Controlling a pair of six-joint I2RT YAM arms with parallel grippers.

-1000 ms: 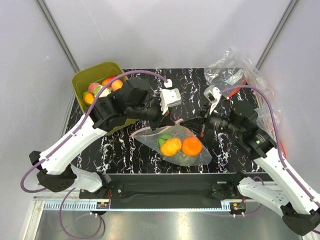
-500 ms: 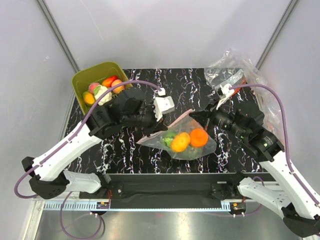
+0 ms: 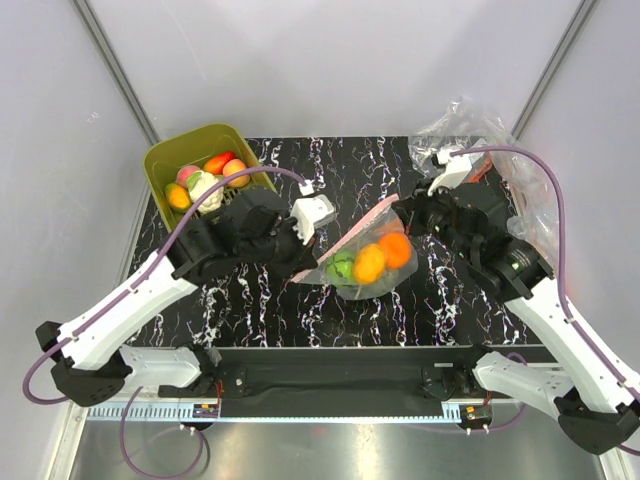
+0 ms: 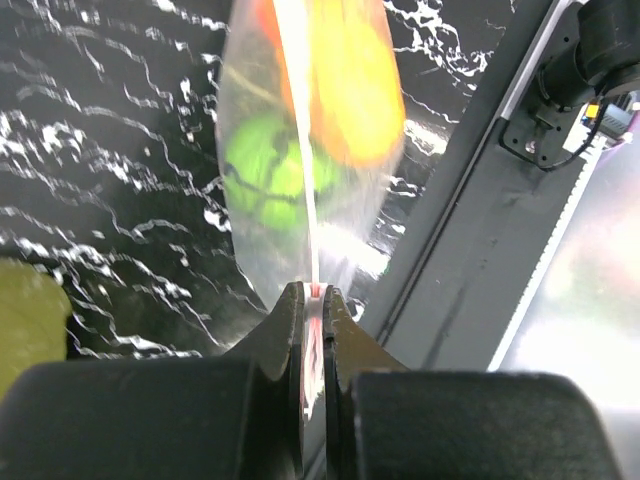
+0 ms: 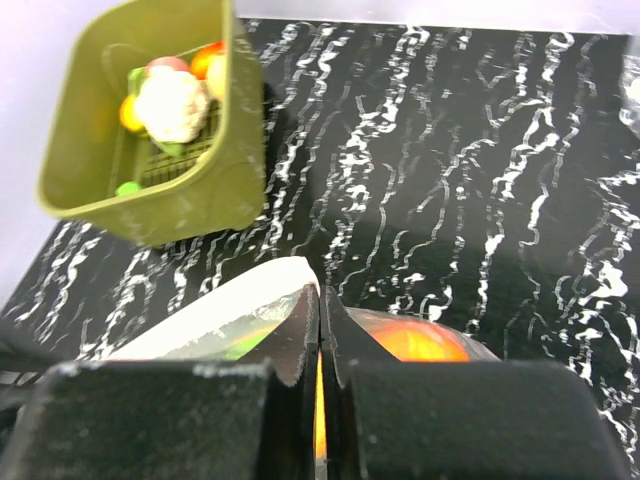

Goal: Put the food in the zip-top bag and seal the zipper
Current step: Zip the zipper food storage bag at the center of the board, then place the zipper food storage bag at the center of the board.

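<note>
The olive-green tub [image 3: 158,162] stood at the far left corner of the black marbled desk [image 3: 340,160]. Everything else lay to its right in the overhead view. Just right of the tub's near corner, the left jaws were clamped shut on one end of the zipper [image 4: 296,100]. The left wrist view showed the pink-red strip pinched between them and running edge-on away from the camera.

Further right of the tub, the right jaws were closed on the other end of the same edge. Their tips met over the plastic in the right wrist view. The zip-top bag [image 3: 380,278] was slung between the two arms, its strip slanting up and away from the tub.

Inside the bag sat a green striped watermelon nearest the tub. Beyond it were an orange [image 3: 369,262] and then a second orange [image 3: 396,249]. I could not tell whether the bag's belly touched the desk.

In the tub lay a white cauliflower [image 3: 205,186], a red piece [image 3: 217,162] and some orange and peach pieces. A heap of plainer clear bags [image 3: 480,130] lay at the corner opposite the tub, along the far edge.
</note>
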